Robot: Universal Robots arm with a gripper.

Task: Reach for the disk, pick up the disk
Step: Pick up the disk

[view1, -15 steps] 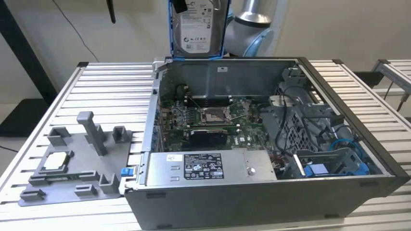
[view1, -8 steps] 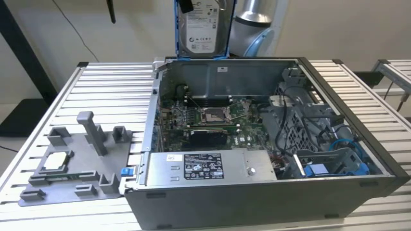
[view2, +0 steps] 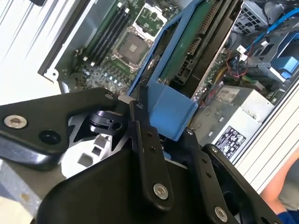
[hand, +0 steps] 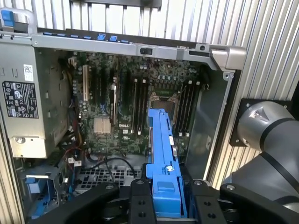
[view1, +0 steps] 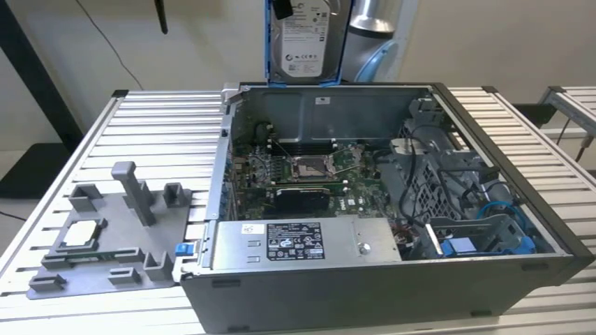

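The disk hangs upright above the back wall of the open computer case, its silver face and white label turned toward the exterior camera. Its blue bracket runs edge-on between the black fingers. My gripper is shut on the bracket's end, also seen in the second wrist view, where the disk's green circuit-board side shows. The disk is lifted clear of the case, with the motherboard below it.
The case lies open on a slatted metal table, with a power supply at the front and blue-cabled drive bays on the exterior view's right. A grey fixture holding a small white-topped chip lies on the left. The arm rises behind.
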